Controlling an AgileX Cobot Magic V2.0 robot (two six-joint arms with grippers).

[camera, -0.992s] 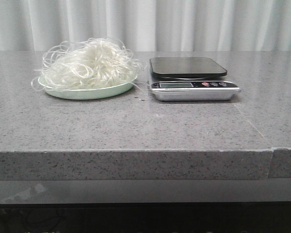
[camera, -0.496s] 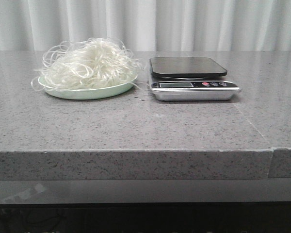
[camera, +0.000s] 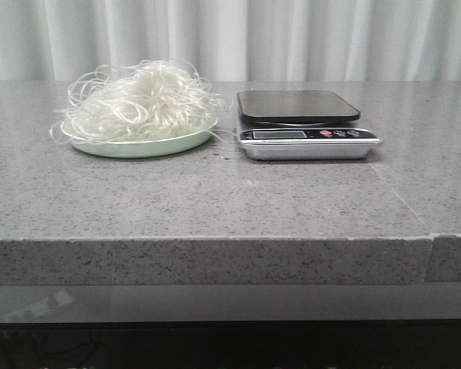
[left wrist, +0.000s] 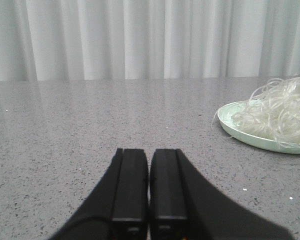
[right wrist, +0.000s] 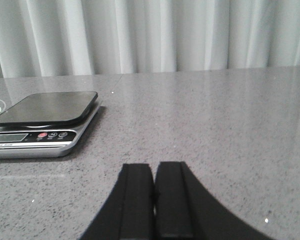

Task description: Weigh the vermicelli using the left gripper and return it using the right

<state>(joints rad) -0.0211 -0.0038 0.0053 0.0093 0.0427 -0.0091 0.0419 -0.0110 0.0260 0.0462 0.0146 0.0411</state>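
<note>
The vermicelli (camera: 140, 100), a fluffy heap of whitish curly strands, lies on a pale green plate (camera: 142, 146) at the table's back left. A silver kitchen scale (camera: 303, 125) with a bare black platform stands just right of it. In the left wrist view my left gripper (left wrist: 149, 151) is shut and empty, low over the table, with the vermicelli (left wrist: 277, 112) on its plate (left wrist: 240, 132) off to one side. In the right wrist view my right gripper (right wrist: 154, 166) is shut and empty, with the scale (right wrist: 42, 122) ahead and to one side. Neither gripper shows in the front view.
The grey speckled stone table (camera: 215, 200) has its front edge near the camera, with a seam at the right (camera: 432, 238). White curtains (camera: 230, 38) hang behind the table.
</note>
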